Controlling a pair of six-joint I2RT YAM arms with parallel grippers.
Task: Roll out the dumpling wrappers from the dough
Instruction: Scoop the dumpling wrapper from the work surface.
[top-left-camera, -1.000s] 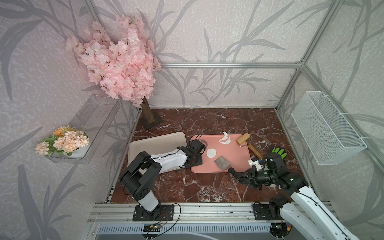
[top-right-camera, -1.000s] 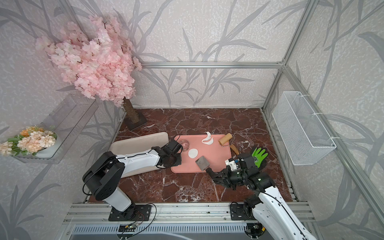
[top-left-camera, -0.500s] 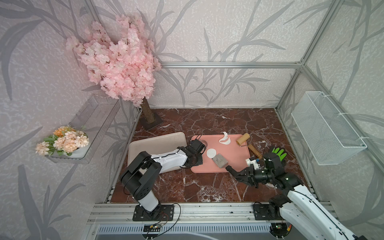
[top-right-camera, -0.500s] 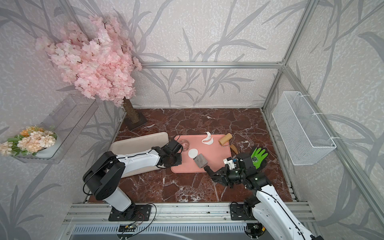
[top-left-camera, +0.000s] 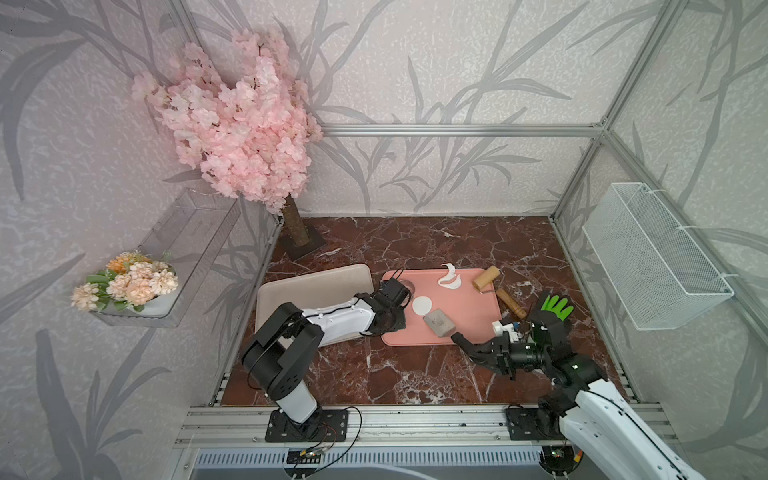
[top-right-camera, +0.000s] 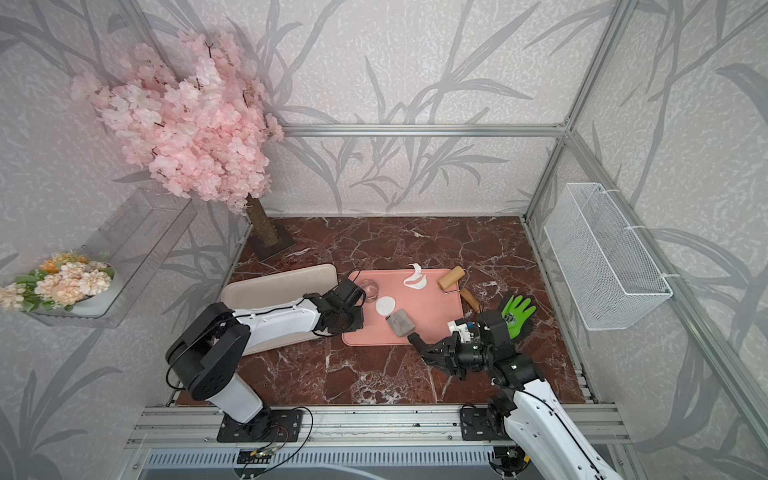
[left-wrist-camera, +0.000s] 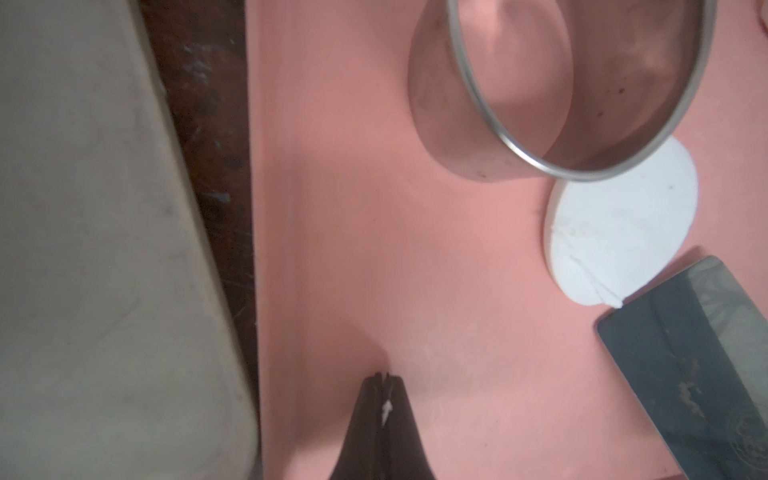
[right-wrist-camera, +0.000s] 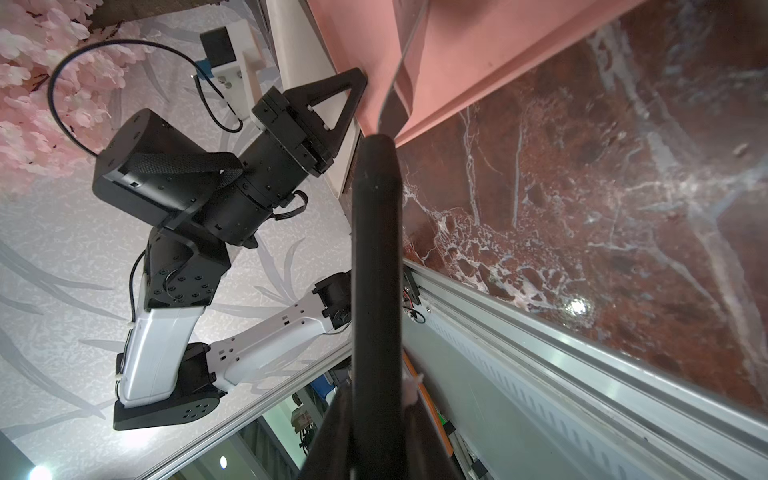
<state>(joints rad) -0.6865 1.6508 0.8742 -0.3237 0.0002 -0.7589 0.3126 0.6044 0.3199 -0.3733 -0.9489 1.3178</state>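
Top view: right gripper (top-left-camera: 460, 341) pinches scraper (top-left-camera: 438, 324); dumpling wrapper (top-left-camera: 422, 306) lies flat on pink tray (top-left-camera: 478, 328), left-arm side.
Left wrist: scraper touches dumpling wrapper's edge; left gripper (left-wrist-camera: 383, 380) fingers pressed together, empty.
Step, judged: positioning. Next: slide under flat.

Left hand (left-wrist-camera: 383, 376) pinched closed, right hand (top-left-camera: 459, 343) — clamped
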